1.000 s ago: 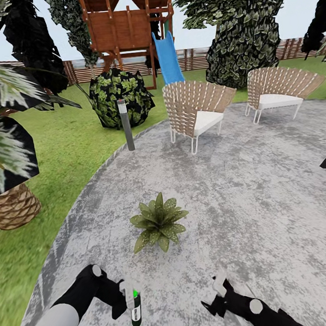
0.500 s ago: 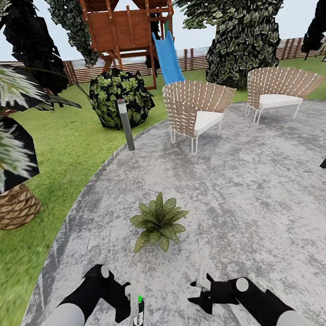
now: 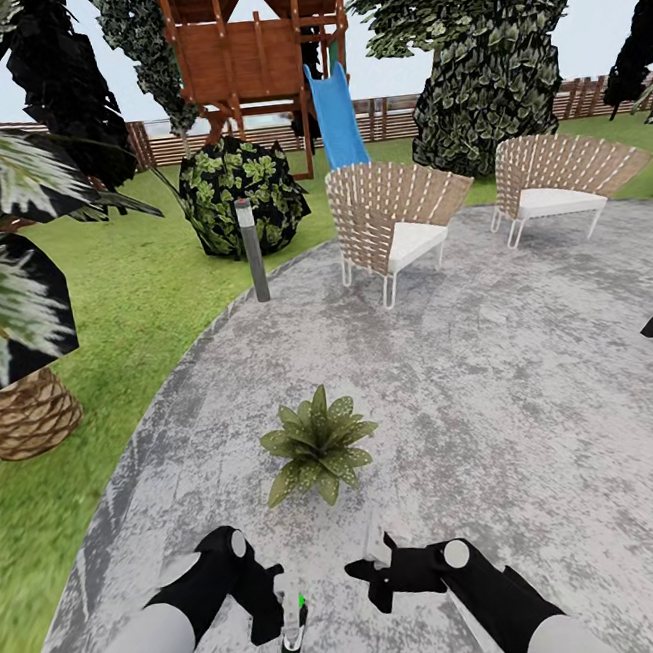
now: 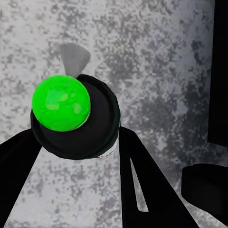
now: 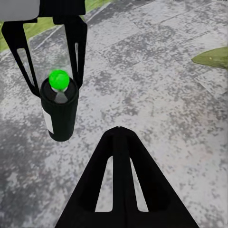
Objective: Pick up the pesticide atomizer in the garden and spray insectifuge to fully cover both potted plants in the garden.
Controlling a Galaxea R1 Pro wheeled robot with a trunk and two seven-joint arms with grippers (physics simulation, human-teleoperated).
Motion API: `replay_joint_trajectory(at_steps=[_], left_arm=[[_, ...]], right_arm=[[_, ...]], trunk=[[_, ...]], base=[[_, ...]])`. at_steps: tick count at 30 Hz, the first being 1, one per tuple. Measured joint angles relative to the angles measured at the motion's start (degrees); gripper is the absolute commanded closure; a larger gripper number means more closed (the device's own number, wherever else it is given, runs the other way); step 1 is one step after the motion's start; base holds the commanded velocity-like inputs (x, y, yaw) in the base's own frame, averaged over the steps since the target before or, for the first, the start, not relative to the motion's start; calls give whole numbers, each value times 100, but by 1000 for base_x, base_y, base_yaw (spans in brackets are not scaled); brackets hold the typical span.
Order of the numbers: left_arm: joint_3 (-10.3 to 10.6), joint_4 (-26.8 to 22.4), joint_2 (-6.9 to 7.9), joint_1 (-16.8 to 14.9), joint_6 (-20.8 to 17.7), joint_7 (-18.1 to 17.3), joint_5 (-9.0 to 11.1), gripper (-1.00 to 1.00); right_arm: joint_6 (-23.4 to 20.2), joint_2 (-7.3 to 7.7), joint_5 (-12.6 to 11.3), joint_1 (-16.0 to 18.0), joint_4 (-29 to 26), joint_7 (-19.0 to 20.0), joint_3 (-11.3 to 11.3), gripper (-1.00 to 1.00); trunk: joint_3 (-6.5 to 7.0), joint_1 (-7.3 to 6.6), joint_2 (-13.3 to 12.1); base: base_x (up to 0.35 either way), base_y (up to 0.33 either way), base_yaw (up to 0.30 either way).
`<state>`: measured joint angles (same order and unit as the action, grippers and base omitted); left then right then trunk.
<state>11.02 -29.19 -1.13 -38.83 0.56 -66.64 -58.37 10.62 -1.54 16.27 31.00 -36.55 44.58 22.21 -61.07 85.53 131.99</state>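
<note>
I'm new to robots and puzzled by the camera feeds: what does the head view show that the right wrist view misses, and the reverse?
Head view alone: the whole potted plant, wicker chairs, a slide and the bollard lamp. Right wrist view alone: a close look at the left end effector's fingers flanking the bottle's green top. Both: the pesticide atomizer held by the left end effector over the grey patio.

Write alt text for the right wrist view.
The left tool holds the pesticide atomizer, dark with a green dot, above the grey patio. The right tool's dark finger points toward it.
</note>
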Motion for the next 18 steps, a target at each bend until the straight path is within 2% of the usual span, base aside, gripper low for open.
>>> replay_joint_trajectory(at_steps=[5,8,11,18], left_arm=[[-7,-30,-132,0,-10,38,0,100],[-10,-73,-156,0,-16,68,2,100],[-15,-87,-166,0,-27,315,-1,100],[-17,-88,-254,0,-148,496,-14,100]], right_arm=[[0,-8,-8,0,-6,-3,0,100],[0,-15,-9,0,-6,-4,0,100],[0,-21,-9,0,-6,-4,0,100],[0,-81,0,0,2,-4,1,100]], trunk=[[0,0,0],[0,0,0],[0,0,0],[0,0,0]], base=[[0,0,0],[0,0,0],[0,0,0],[0,0,0]])
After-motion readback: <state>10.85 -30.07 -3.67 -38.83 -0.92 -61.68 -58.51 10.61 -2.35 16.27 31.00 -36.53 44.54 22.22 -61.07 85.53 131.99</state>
